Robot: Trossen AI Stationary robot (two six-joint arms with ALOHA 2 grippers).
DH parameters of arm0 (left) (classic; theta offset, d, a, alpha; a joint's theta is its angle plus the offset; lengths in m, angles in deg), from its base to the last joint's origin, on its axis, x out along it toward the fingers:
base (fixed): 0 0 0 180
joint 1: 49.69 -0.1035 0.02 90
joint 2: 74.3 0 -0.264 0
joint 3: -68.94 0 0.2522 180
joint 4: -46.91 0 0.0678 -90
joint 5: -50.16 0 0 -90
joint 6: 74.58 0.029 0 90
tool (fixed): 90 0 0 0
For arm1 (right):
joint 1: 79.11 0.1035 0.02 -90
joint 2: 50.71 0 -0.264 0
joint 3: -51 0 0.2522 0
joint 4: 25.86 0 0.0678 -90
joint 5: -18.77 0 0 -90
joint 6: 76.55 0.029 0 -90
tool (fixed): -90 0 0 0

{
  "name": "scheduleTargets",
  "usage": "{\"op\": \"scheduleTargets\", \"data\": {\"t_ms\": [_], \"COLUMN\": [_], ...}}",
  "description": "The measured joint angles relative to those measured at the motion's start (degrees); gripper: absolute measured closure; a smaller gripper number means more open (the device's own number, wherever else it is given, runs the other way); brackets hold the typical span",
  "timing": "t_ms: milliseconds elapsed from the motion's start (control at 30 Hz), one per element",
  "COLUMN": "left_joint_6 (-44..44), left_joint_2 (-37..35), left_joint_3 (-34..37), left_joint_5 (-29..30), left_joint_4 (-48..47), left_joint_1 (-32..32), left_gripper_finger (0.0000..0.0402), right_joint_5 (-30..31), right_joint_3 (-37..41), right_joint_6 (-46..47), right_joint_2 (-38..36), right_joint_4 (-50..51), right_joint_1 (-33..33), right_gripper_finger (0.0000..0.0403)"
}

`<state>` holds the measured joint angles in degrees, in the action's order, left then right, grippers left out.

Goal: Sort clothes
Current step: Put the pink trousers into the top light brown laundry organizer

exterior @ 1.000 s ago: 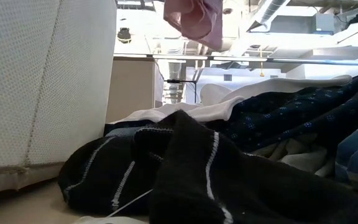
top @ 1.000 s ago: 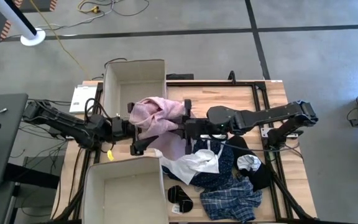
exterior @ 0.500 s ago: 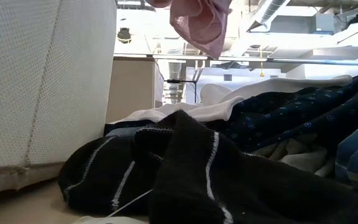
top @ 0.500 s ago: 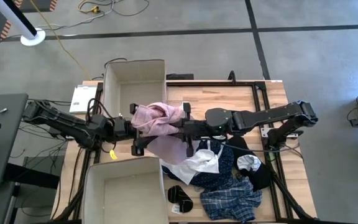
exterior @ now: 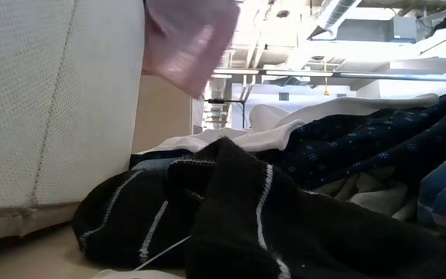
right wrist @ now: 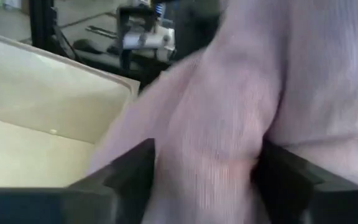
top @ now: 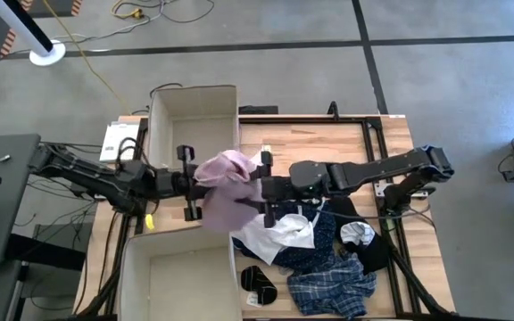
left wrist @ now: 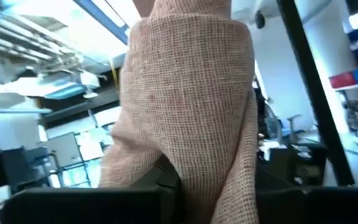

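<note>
Holding pink garment (top: 226, 183) aloft | left end effector (top: 193, 181) clamps it, right end effector (top: 259, 187) opening to let go

A pink garment (top: 226, 183) hangs bunched above the table, beside the heaped remaining clothes (top: 324, 250)

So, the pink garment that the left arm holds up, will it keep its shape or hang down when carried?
Probably floppy: the pink garment droops in folds between the left end effector and the right end effector. It looks light, a thin knit hanging loosely. It seems unlikely to slip, since the left end effector's fingers are clamped on bunched cloth in its wrist view.
</note>
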<state>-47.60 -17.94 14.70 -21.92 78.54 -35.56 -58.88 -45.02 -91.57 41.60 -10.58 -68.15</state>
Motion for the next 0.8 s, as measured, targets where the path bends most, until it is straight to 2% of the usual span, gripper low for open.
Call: {"op": "scheduleTargets", "data": {"t_ms": [67,167,300,433,667,800], "left_joint_6": [1.35,3.75,9.9,17.25,26.07,29.47], "left_joint_2": [-2.82,-7.08,-12.47,-16.75,-16.8,-15.65], "left_joint_3": [-0.05,-0.03,-0.05,-1.26,-6.15,-7.96], "left_joint_5": [1.87,4.76,9.58,14.29,16.06,20.61], "left_joint_4": [-2.28,-5.75,-8.0,-5.28,-8.17,-12.49], "left_joint_1": [0.0,0.0,0.03,-0.66,-3.91,-7.18], "left_gripper_finger": [0.0348,0.0348,0.0348,0.0348,0.0349,0.0349], "right_joint_5": [1.73,3.09,5.68,5.77,5.89,6.0], "right_joint_3": [0.02,0.04,-0.06,0.31,0.07,0.09], "right_joint_6": [-0.46,-1.42,-1.94,-0.49,6.93,11.16], "right_joint_2": [-0.21,-0.7,-1.63,-1.76,-2.02,-2.11], "right_joint_4": [0.29,1.05,3.56,9.77,21.84,26.85], "right_joint_1": [0.08,0.27,0.68,0.76,0.74,1.31], "right_gripper_finger": [0.0103,0.0087,0.0088,0.0095,0.0098,0.0098]}}
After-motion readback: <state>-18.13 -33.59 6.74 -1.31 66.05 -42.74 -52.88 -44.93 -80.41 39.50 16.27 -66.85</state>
